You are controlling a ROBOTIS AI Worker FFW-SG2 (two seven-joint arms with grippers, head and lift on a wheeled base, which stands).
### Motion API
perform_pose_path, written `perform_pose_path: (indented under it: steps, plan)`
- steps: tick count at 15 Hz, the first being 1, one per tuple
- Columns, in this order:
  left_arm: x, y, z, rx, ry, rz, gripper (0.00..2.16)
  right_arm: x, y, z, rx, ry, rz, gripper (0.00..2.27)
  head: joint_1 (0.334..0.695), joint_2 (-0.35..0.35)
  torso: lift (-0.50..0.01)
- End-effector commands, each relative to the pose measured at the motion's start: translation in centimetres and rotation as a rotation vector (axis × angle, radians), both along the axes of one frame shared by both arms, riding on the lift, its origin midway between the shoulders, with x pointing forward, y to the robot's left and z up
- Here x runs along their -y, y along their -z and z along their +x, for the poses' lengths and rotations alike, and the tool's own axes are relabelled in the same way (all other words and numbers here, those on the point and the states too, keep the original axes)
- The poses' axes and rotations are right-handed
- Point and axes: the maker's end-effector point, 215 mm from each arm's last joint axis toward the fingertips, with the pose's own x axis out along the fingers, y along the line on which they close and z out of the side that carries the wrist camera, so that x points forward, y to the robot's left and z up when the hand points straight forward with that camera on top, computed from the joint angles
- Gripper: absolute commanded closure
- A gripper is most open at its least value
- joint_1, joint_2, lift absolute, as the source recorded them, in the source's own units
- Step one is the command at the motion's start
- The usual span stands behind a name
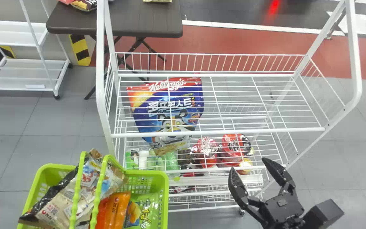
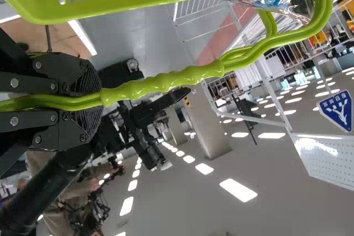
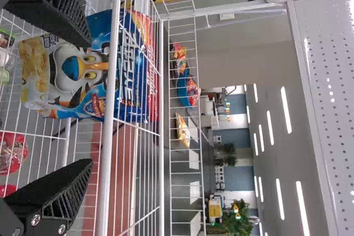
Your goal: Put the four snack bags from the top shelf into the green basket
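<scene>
Right gripper (image 1: 248, 164) spread wide, snack bags (image 1: 117, 206) in green basket (image 1: 145, 173)

"Kellogg's" is carried in white across the blue snack bag (image 1: 146, 119), Korean lettering printed beneath; on the blue sign (image 2: 337, 110), small Korean characters are shown, too small to be read.

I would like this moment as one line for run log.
left gripper: shut on basket handle | right gripper: open, near white rack | green basket: holds snack bags | blue bag: in rack
</scene>
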Motion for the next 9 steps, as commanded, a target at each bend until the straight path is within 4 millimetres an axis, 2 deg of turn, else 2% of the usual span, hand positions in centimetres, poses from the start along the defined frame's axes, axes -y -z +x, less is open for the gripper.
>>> perform_pose_path:
  steps: [1, 9]
  plan:
    - [0.1, -0.2, -0.3, 0.001, 0.004, -0.009, 2.15, -0.1, 0.0, -0.2, 0.000, 0.000, 0.001, 0.06, 0.695, -0.125, 0.000]
    - [0.2, -0.3, -0.7, -0.004, 0.007, -0.010, 2.15, 1.0, 0.5, 0.1, -0.026, 0.050, 0.001, 0.05, 0.695, -0.145, 0.000]
